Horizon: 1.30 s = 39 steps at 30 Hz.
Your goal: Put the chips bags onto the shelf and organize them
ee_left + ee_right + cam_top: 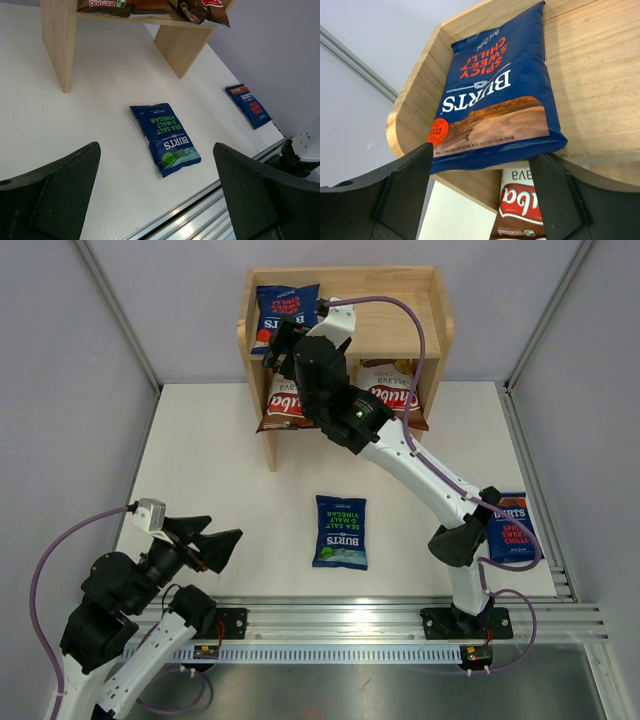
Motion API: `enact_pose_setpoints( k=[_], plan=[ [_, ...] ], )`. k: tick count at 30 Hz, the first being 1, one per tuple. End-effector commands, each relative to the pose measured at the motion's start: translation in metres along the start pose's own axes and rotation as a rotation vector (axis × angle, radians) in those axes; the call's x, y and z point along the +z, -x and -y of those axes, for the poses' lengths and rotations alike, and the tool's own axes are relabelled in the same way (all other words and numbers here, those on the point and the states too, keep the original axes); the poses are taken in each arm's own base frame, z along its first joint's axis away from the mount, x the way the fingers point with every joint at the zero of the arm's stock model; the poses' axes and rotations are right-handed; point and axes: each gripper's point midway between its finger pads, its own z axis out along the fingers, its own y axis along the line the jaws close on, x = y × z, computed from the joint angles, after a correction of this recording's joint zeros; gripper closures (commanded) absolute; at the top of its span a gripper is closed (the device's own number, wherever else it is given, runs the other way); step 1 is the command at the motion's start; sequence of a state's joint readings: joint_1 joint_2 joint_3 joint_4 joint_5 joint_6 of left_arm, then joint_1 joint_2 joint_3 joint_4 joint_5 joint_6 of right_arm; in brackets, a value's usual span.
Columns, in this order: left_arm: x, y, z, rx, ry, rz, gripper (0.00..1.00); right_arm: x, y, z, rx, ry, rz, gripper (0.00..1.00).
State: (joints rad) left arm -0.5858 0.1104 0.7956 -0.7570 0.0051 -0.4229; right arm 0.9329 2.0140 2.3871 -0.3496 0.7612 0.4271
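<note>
The wooden shelf (440, 315) stands at the back of the table. A blue Burts bag (286, 310) lies flat on the left of its top tier, also in the right wrist view (495, 95). Two brown-and-white Chuba bags (285, 405) (395, 400) lie on the lower tier; one shows below the top tier (517, 205). My right gripper (283, 350) (480, 200) is open and empty, hovering at the near edge of the top-tier bag. A second Burts bag (341, 531) (165, 137) lies mid-table. A third (512, 527) (248, 105) lies far right. My left gripper (215, 543) (160, 200) is open and empty near the front left.
The right arm (420, 465) stretches diagonally across the table in front of the shelf and partly covers the far-right bag. An aluminium rail (380, 620) runs along the near edge. Grey walls close in the table's back and sides.
</note>
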Motion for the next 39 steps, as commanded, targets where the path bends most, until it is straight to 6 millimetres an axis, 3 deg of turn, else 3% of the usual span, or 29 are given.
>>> enact_pose_setpoints(
  k=[1,2,3,4,7,12,14,15,16,18,19,20,21,22,23,24,25,26,27,28,29,30,31,32,34,35,36,38,39],
  plan=[
    [0.001,0.007,0.008,0.011,-0.041,0.029,0.01,-0.020,0.032,0.006,0.027,0.015,0.011,0.16],
    [0.001,0.007,0.007,0.011,-0.038,0.030,0.01,-0.021,0.026,0.009,0.022,0.014,0.000,0.15],
    [0.001,0.007,0.007,0.008,-0.038,0.030,0.01,-0.029,0.036,0.007,0.038,0.037,0.004,0.11],
    [0.001,0.008,0.007,0.009,-0.036,0.029,0.01,-0.030,0.029,0.010,0.027,0.038,-0.014,0.10],
    [0.002,0.008,0.006,0.008,-0.029,0.027,0.01,-0.043,0.038,0.012,0.037,0.067,-0.028,0.01],
    [0.003,0.007,0.003,0.001,-0.013,0.021,0.01,-0.069,0.051,0.015,0.022,0.127,-0.074,0.01],
    [0.004,0.006,0.003,-0.005,-0.009,0.013,0.01,-0.077,0.046,0.022,-0.016,0.130,-0.104,0.00],
    [0.006,0.007,-0.004,-0.008,0.030,0.019,0.01,-0.087,0.057,0.025,-0.014,0.150,-0.100,0.01],
    [0.006,0.007,-0.005,-0.011,0.041,0.018,0.01,-0.091,0.048,0.032,-0.053,0.146,-0.129,0.01],
    [0.011,0.004,-0.010,-0.019,0.072,-0.002,0.01,-0.111,0.058,0.038,-0.068,0.186,-0.146,0.01],
    [0.012,0.003,-0.012,-0.022,0.084,-0.010,0.01,-0.116,0.043,0.050,-0.107,0.174,-0.192,0.00],
    [0.014,0.002,-0.013,-0.024,0.096,-0.021,0.01,-0.131,0.055,0.056,-0.101,0.191,-0.187,0.01],
    [0.018,-0.001,-0.015,-0.026,0.112,-0.042,0.01,-0.138,0.051,0.060,-0.118,0.208,-0.209,0.00],
    [0.020,-0.002,-0.017,-0.026,0.122,-0.054,0.01,-0.144,0.031,0.075,-0.155,0.191,-0.261,0.01],
    [0.022,-0.003,-0.018,-0.029,0.130,-0.064,0.01,-0.160,0.043,0.083,-0.142,0.210,-0.249,0.01],
    [0.024,-0.005,-0.019,-0.028,0.137,-0.078,0.01,-0.169,0.039,0.089,-0.145,0.224,-0.267,0.00],
    [0.029,-0.009,-0.021,-0.032,0.154,-0.106,0.01,-0.175,0.016,0.105,-0.169,0.206,-0.315,0.00],
    [0.031,-0.011,-0.021,-0.039,0.163,-0.123,0.01,-0.191,0.029,0.114,-0.144,0.224,-0.290,0.01],
    [0.034,-0.013,-0.022,-0.048,0.168,-0.135,0.01,-0.199,0.026,0.121,-0.133,0.231,-0.297,0.01],
    [0.039,-0.018,-0.023,-0.059,0.177,-0.162,0.01,-0.204,0.002,0.137,-0.132,0.215,-0.330,0.01],
    [0.045,-0.020,-0.017,-0.085,0.154,-0.173,0.01,-0.220,0.013,0.146,-0.092,0.234,-0.299,0.01],
    [0.051,-0.030,-0.018,-0.097,0.152,-0.201,0.01,-0.228,0.008,0.151,-0.076,0.253,-0.306,0.01],
    [0.056,-0.035,-0.018,-0.113,0.152,-0.215,0.01,-0.233,-0.015,0.166,-0.078,0.244,-0.342,0.01],
    [0.066,-0.041,-0.016,-0.141,0.145,-0.238,0.01,-0.248,-0.007,0.174,-0.043,0.267,-0.319,0.00],
    [0.078,-0.062,-0.016,-0.173,0.129,-0.290,0.01,-0.262,-0.034,0.197,-0.028,0.241,-0.377,0.01],
    [0.088,-0.065,-0.010,-0.188,0.095,-0.298,0.01,-0.273,-0.029,0.206,-0.001,0.244,-0.361,0.00],
    [0.094,-0.079,-0.012,-0.207,0.092,-0.331,0.01,-0.278,-0.047,0.222,0.003,0.204,-0.402,0.01],
    [0.109,-0.082,-0.001,-0.230,0.028,-0.328,0.01,-0.293,-0.047,0.237,0.044,0.208,-0.385,0.00],
    [0.118,-0.094,-0.004,-0.242,0.038,-0.366,0.01,-0.298,-0.052,0.242,0.052,0.210,-0.396,0.01]
  ],
)
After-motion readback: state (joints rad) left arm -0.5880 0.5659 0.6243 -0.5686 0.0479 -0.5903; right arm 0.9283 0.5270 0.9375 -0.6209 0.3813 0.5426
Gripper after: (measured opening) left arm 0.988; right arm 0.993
